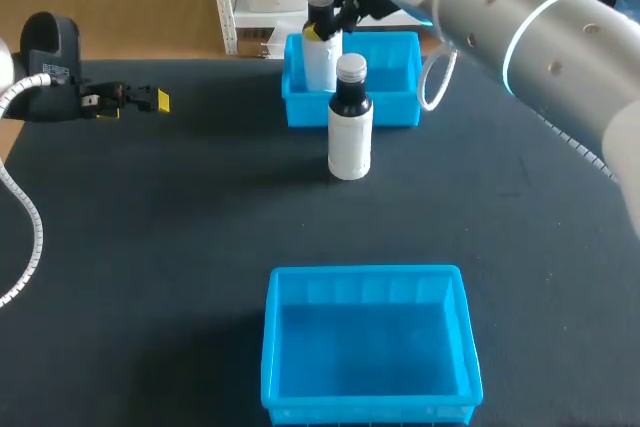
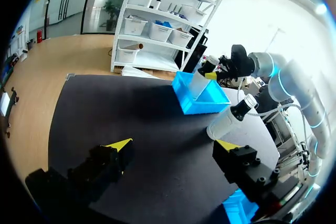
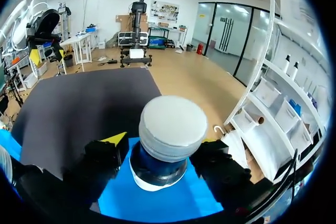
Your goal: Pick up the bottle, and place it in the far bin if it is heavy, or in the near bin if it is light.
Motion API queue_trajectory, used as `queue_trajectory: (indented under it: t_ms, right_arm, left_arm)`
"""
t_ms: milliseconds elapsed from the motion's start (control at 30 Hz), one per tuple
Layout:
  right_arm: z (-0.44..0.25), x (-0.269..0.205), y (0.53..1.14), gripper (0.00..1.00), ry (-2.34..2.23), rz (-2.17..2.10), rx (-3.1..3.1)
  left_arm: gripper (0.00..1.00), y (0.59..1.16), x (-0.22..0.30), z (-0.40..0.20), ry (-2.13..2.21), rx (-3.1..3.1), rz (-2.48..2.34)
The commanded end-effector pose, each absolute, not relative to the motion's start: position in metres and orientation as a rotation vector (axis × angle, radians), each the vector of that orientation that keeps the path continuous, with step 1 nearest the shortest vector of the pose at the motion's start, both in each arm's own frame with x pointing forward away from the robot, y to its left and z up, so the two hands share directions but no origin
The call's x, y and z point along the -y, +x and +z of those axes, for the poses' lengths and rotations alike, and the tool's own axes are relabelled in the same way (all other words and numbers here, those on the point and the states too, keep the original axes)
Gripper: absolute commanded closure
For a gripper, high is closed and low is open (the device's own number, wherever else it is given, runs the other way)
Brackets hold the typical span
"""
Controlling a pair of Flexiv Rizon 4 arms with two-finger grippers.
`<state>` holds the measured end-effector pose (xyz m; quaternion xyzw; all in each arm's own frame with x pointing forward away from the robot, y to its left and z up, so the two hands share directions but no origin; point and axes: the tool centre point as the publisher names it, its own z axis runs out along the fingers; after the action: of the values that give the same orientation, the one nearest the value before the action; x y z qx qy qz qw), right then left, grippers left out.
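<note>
- Bottle (image 1: 320, 59) let go at its neck by right gripper (image 3: 164, 148), in the far bin (image 1: 400, 57); base hidden.
- Second bottle (image 1: 350, 117) stands just before that bin.
- Left gripper (image 2: 176, 144) gapes open, well apart.

Near bin (image 1: 365, 273), table's near edge: I lose its front wall at the frame. Bottle (image 1: 320, 62) base hidden inside far bin (image 1: 390, 109); contact unclear.

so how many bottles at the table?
2. Released bottle between the right jaws, at the far bin; standing bottle on the table just in front of that bin. None seem hidden.
</note>
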<state>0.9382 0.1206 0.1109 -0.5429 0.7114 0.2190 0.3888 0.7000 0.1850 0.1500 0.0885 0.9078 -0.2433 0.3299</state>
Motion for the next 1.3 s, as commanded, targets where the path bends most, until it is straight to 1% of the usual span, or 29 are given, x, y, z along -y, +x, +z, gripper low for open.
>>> queue_trajectory:
  t_ms: [33, 167, 400, 600, 767, 1033, 1300]
  right_arm:
    - [0.11, -0.119, 0.952, 0.0, -1.917, 1.479, -1.62]
    - [0.112, -0.103, 0.95, 0.0, -1.879, 1.453, -1.657]
    - [0.122, -0.056, 0.941, 0.0, -1.798, 1.375, -1.71]
    - [0.13, -0.012, 0.922, 0.0, -1.755, 1.294, -1.753]
    - [0.14, 0.014, 0.898, 0.0, -1.733, 1.247, -1.767]
    - [0.143, 0.031, 0.859, 0.0, -1.74, 1.173, -1.77]
    - [0.134, 0.025, 0.82, 0.0, -1.719, 1.13, -1.756]
  left_arm:
    - [0.0, 0.7, -0.185, 0.15, 0.231, -2.374, -0.636]
    - [0.0, 0.7, -0.185, 0.15, 0.231, -2.374, -0.636]
    - [0.0, 0.7, -0.185, 0.15, 0.231, -2.374, -0.636]
    - [0.0, 0.7, -0.185, 0.15, 0.231, -2.374, -0.636]
    - [0.0, 0.7, -0.185, 0.15, 0.231, -2.374, -0.636]
    - [0.0, 0.7, -0.185, 0.15, 0.231, -2.374, -0.636]
    - [0.0, 0.7, -0.185, 0.15, 0.231, -2.374, -0.636]
